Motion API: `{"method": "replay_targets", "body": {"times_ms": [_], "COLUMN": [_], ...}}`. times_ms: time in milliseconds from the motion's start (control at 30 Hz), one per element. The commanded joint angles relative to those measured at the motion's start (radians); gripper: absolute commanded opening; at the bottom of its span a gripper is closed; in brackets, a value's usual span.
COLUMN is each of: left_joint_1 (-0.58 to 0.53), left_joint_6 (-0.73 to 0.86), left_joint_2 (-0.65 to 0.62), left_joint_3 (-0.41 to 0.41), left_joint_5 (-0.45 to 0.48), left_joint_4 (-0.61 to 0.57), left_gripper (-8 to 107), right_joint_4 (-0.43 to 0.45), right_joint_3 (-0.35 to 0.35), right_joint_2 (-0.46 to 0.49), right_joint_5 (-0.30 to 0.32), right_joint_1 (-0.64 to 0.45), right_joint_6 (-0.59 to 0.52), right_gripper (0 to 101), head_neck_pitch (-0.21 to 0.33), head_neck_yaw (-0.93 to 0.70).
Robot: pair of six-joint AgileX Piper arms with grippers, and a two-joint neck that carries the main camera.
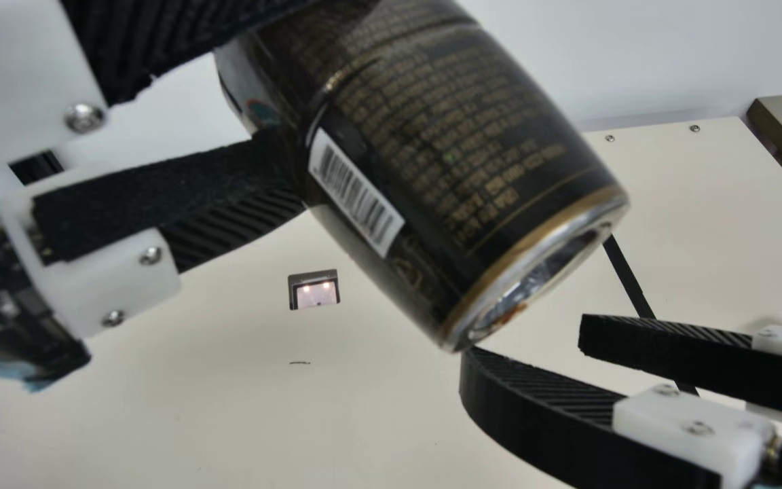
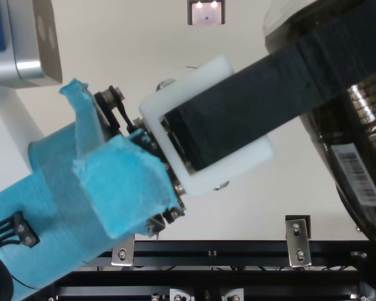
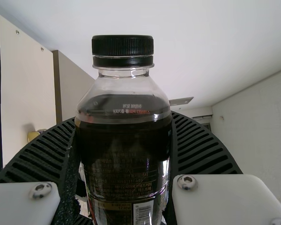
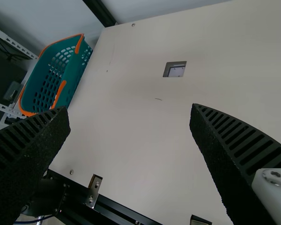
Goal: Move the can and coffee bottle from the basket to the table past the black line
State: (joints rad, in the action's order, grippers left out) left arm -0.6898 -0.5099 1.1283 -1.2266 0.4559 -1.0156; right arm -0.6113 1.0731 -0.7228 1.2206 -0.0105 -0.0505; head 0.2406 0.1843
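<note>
Seemingly a robotics lab: cream table [image 2: 257,207], bolted black rails [image 2: 175,253]

- A small dark-rimmed square opening [image 1: 314,293], two glowing spots inside
- A short dark mark [image 1: 299,363] near it
- Metal brackets [image 2: 297,241] on a black rail [image 2: 254,248]
- A pale wall [image 3: 264,105]

There's 1 btl. [image 1: 445,149] w/ 1 cap [image 3: 122,46] & 1 barcode [image 1: 357,190]. 1 basket [image 4: 75,77]. 1 L gripper [image 1: 279,88] & 1 R gripper [image 1: 525,350] make 2, w/ 2 fingers [image 1: 228,183] ea., 4 tot. 1 table [image 1: 160,407] has 1 blk. line [image 1: 628,278] & 1 sq. hole [image 1: 314,291].
</note>
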Motion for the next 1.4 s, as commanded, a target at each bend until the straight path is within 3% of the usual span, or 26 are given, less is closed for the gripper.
{"method": "replay_targets", "body": {"times_ms": [0,333,1367], "left_joint_1": [0.000,-0.020,-0.043], "left_joint_6": [0.000,0.075,0.127], "left_joint_2": [0.000,0.003,0.024], "left_joint_3": [0.000,-0.006,-0.022], "left_joint_5": [0.000,0.001,0.003], "left_joint_4": [0.000,-0.091,-0.131], "left_gripper": [10,10,10], "right_joint_4": [0.000,0.000,0.000], "right_joint_3": [0.000,0.000,0.000], "right_joint_2": [0.000,0.000,0.000], "right_joint_5": [0.000,0.000,0.000], "right_joint_1": [0.000,0.000,0.000], "right_joint_6": [0.000,0.000,0.000], "right_gripper": [101,101,101], "head_neck_pitch": [0.004,0.004,0.004], "head_neck_yaw": [0.010,0.010,0.010]}}
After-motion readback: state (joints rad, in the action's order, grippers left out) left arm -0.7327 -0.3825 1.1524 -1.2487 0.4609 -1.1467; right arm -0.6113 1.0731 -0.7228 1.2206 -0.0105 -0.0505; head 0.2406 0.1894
